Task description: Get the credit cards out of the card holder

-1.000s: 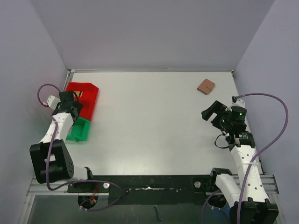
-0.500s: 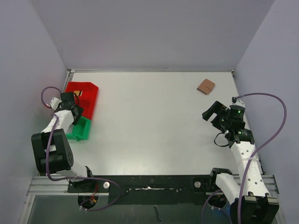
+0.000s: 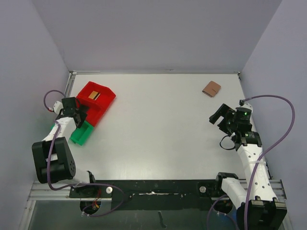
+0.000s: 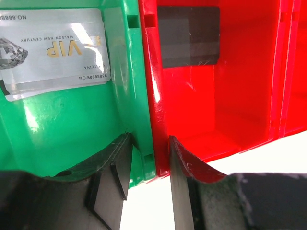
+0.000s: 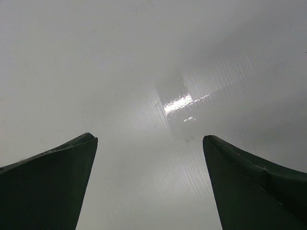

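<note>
Right tool (image 5: 148, 138) spread over glossy white table (image 5: 144, 57) — lavender walls (image 3: 144, 33).

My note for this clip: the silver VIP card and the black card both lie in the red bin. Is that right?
Not quite. Only the black card lies in the red bin. The silver VIP card lies in the green bin right beside it. The left wrist view shows both cards clearly.
</note>
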Robot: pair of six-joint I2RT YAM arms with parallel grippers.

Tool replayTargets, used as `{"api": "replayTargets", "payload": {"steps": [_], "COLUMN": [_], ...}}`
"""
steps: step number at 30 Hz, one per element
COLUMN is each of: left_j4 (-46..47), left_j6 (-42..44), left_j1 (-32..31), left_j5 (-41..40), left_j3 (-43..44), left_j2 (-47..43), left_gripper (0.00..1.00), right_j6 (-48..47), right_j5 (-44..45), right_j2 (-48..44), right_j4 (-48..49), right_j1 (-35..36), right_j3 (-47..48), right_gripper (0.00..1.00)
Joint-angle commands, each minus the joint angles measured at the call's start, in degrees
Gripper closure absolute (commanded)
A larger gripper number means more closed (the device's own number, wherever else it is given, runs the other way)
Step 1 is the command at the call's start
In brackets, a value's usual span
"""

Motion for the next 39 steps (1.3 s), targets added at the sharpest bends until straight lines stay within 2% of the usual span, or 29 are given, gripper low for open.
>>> {"api": "replayTargets", "payload": {"steps": [1,5,13,22,30,39], "left_j4": [4.09,4.21,4.60,6.11,8.07,8.60], "left_j6": [1.67,3.03,6.05,7.56,11.51,12.32], "left_j1": [-0.73,-3.32,-12.52,-22.71,-34.55,-41.69], "left_j5": [4.87,6.65,6.27,6.72,4.12,3.91], "left_j3": [-1.26,-1.83,-1.24,1.73,5.49,9.06], "left_j2": [-3.69,-4.59,-4.17,-0.50,3.16,8.49], "left_gripper": [0.73,0.75,0.76,0.76,0.76,0.75], "right_j6": [0.37,0.37,0.24,-0.86,-2.23,-3.06], "right_j5": [1.81,2.20,3.00,5.24,7.49,9.95], "right_j2": [0.10,0.46,0.80,0.97,0.85,0.66], "right_j4": [0.05,-0.30,-0.58,-2.17,-3.23,-5.03], "right_j1": [-0.32,-0.28,-0.28,-0.26,-0.38,-0.42], "right_j3": [2.59,2.51,2.26,2.51,3.21,3.70], "right_gripper": [0.02,0.03,0.02,0.02,0.02,0.03]}}
